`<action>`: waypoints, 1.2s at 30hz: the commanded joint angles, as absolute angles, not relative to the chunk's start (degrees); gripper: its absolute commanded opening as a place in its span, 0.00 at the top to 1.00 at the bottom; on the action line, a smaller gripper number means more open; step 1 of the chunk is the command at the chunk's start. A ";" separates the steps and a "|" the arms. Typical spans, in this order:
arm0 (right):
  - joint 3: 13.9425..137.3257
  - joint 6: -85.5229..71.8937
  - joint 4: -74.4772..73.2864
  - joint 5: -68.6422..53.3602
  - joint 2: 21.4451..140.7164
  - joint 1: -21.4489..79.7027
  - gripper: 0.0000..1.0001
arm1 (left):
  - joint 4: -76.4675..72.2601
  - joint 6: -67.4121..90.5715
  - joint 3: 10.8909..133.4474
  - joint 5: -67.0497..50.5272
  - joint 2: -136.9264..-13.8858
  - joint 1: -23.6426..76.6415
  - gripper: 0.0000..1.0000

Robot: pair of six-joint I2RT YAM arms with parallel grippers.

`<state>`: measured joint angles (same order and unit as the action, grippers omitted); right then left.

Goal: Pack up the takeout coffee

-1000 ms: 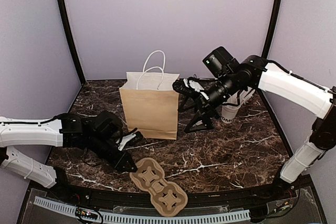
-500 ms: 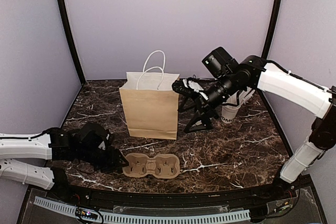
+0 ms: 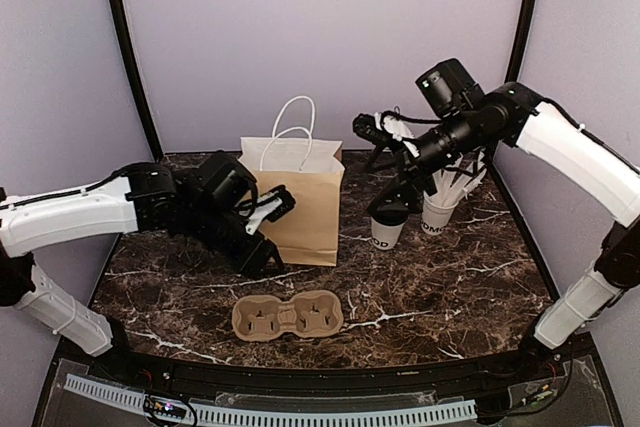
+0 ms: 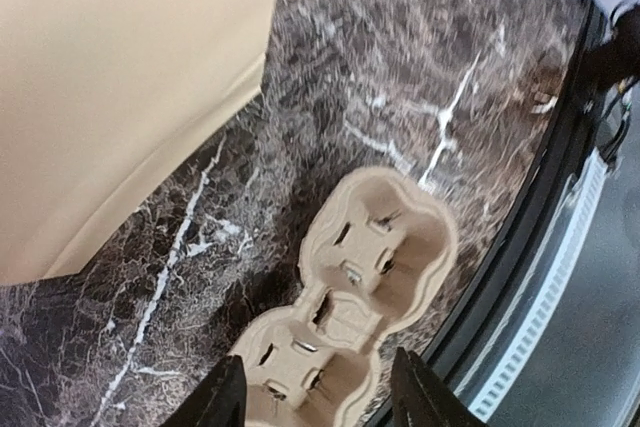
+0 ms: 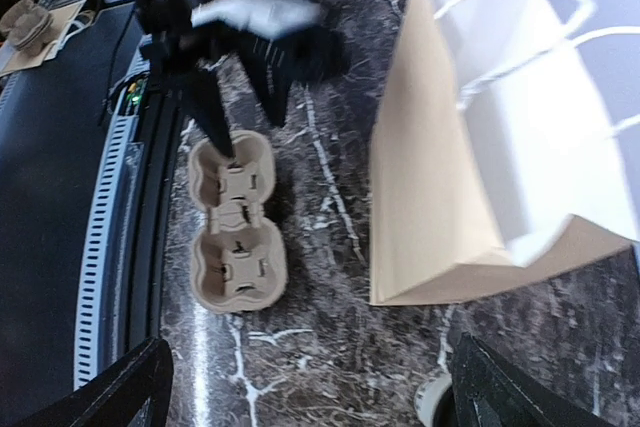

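Observation:
The takeout coffee (image 3: 387,228), a white cup with a black lid, stands on the marble right of the brown paper bag (image 3: 290,199). My right gripper (image 3: 386,169) hangs open above and just behind it, holding nothing. In the right wrist view only a sliver of white cup (image 5: 433,400) shows by the right finger, and the gripper (image 5: 315,397) spans bare marble. My left gripper (image 3: 267,228) is open in front of the bag, up off the table. In its wrist view the gripper (image 4: 320,402) hangs empty over the cardboard cup carrier (image 4: 352,302).
The two-slot carrier (image 3: 287,315) lies flat near the front edge. A second white cup with wrapped straws (image 3: 440,211) stands right of the coffee. The bag (image 5: 480,167) is upright and open, with white handles. A black rail (image 4: 560,197) borders the table's front.
My left gripper opened and let go of the carrier, which now lies flat by the front edge, then rose toward the bag. The right arm lifted up and right, uncovering the coffee cup.

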<state>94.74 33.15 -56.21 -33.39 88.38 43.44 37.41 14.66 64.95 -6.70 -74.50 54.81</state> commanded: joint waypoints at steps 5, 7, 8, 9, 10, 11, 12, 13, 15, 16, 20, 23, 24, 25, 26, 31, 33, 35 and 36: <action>98.70 32.55 -55.68 -29.12 81.25 35.32 0.01 | 51.14 -8.26 73.83 -11.55 -91.18 57.91 0.47; 98.09 32.01 -55.11 -30.35 80.81 34.08 0.01 | 53.17 -10.04 76.11 -13.11 -93.45 58.08 0.47; 97.75 31.87 -54.89 -30.73 80.65 33.64 0.01 | 54.05 -11.08 76.46 -14.18 -94.58 58.38 0.47; 97.47 31.72 -54.66 -31.02 80.63 33.38 0.01 | 54.36 -11.56 76.95 -14.51 -95.14 58.50 0.47; 97.35 31.59 -54.52 -31.12 80.60 33.20 0.01 | 54.72 -12.32 77.19 -14.51 -96.21 58.97 0.48; 97.22 31.51 -54.38 -31.19 80.67 33.08 0.01 | 54.83 -12.62 77.59 -14.24 -96.62 59.23 0.48; 97.21 31.54 -54.31 -31.12 80.79 32.94 0.01 | 54.97 -13.33 77.73 -13.45 -97.37 59.83 0.48; 97.25 31.48 -54.30 -31.11 80.84 32.87 0.01 | 54.91 -13.70 77.86 -13.01 -97.64 60.19 0.49; 97.34 31.59 -54.20 -31.18 80.99 32.87 0.01 | 54.30 -14.73 77.36 -11.27 -98.10 61.49 0.49; 97.36 31.59 -54.22 -31.18 81.23 32.77 0.01 | 53.85 -15.15 77.18 -10.33 -98.40 61.68 0.49; 97.16 31.60 -53.99 -31.46 81.60 32.73 0.01 | 52.02 -15.11 75.97 -8.95 -98.99 62.35 0.51; 96.88 31.60 -53.84 -31.48 81.76 32.71 0.01 | 50.66 -14.66 75.16 -8.79 -99.45 62.79 0.53; 96.74 31.56 -53.70 -31.47 81.81 32.66 0.01 | 50.17 -14.61 74.76 -7.78 -99.56 62.90 0.54; 96.62 31.56 -53.67 -31.47 81.86 32.69 0.01 | 49.83 -14.66 74.51 -7.04 -99.77 63.06 0.54; 96.55 31.51 -53.64 -31.51 81.95 32.69 0.01 | 49.57 -14.67 74.04 -6.73 -99.81 63.08 0.55; 96.67 31.46 -53.43 -31.55 82.30 32.48 0.01 | 46.85 -14.40 72.35 -4.97 -100.04 63.48 0.56; 96.77 31.38 -53.43 -31.64 82.41 32.47 0.01 | 46.13 -14.53 71.95 -4.91 -100.29 63.58 0.56; 96.77 31.30 -53.33 -31.73 82.57 32.43 0.01 | 45.12 -14.55 71.50 -5.17 -100.40 63.67 0.56; 96.77 31.33 -53.27 -31.75 82.63 32.43 0.01 | 44.80 -14.53 71.25 -5.22 -100.56 63.75 0.56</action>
<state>97.03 32.21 -55.29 -30.68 82.13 32.86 47.13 -13.89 72.55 -5.93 -100.18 63.24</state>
